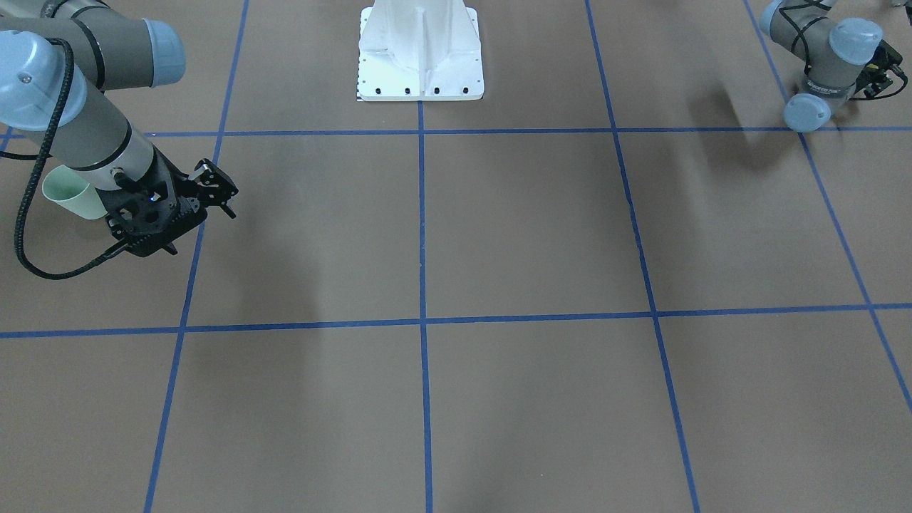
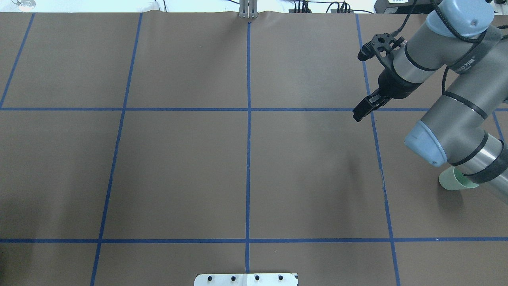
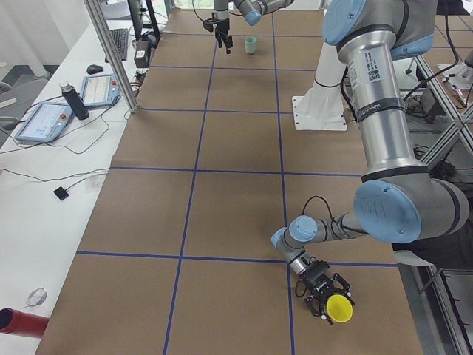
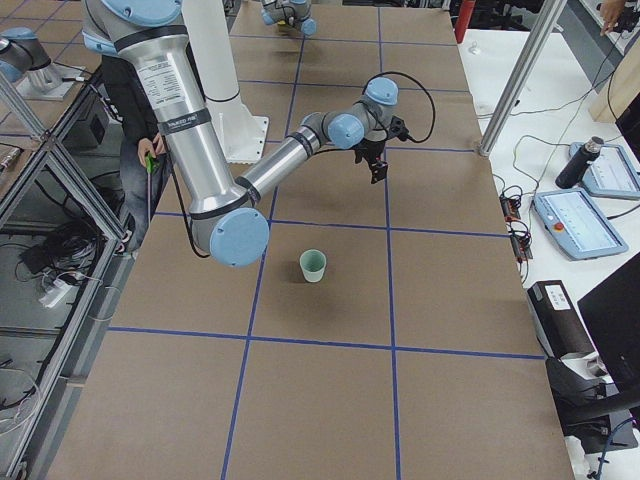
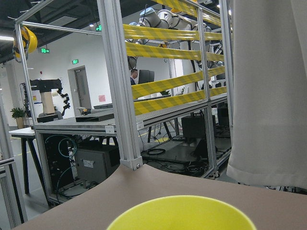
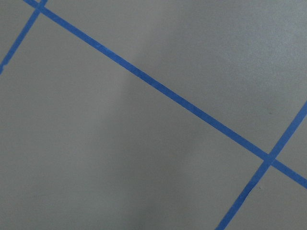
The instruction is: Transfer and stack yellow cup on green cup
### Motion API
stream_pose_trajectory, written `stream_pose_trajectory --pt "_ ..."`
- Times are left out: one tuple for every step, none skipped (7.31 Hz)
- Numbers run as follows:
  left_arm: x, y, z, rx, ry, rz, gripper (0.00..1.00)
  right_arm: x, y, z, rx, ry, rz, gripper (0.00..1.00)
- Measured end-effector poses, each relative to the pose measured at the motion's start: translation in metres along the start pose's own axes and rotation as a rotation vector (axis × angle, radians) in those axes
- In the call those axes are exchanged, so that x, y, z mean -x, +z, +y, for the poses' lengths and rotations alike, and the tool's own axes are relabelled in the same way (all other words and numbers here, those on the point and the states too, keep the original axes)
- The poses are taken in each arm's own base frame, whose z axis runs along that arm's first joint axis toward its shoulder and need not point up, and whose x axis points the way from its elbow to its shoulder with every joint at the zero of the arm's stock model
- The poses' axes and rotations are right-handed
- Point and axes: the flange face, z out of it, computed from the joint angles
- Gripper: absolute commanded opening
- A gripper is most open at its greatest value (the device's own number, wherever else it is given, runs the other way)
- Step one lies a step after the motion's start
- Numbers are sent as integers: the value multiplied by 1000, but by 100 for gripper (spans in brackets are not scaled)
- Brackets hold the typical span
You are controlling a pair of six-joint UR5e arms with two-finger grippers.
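Layout of the table [image 2: 178, 171]: the green cup [image 4: 313, 266] stands at my right end, just beside my right arm [image 2: 456, 131]. My right gripper [image 2: 362, 109] hangs well apart from it, further forward, above a crossing of tape lines [image 2: 372, 109]. The yellow cup [image 3: 341, 308] sits at the opposite end, at my left gripper [image 3: 332, 302].

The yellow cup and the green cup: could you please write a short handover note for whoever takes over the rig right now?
Left gripper: low over the table at its left end, with the yellow cup at its tip. I cannot tell whether it grips.
Right gripper: above the table, nothing seen in it, open.
Green cup: upright on the right side, partly under the right arm.
Done: nothing stacked.
Left to do: carry the yellow cup across and set it into the green cup.
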Motion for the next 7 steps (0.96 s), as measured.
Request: stream_pose_trajectory --pt "0 0 0 1 1 2 68 0 0 0 0 0 0 99" --pt "0 -1 1 3 3 4 51 0 0 0 0 0 0 99" --pt "0 -1 1 4 4 5 41 0 0 1 1 0 0 99" --pt "0 0 1 3 9 6 37 0 0 1 1 0 0 99" --pt "0 2 0 -2 17 6 33 0 0 1 1 0 0 99" --pt "0 5 -3 -8 25 4 30 0 0 1 1 1 0 99" --pt "-1 11 -7 -16 33 1 30 -1 0 1 1 1 0 99"
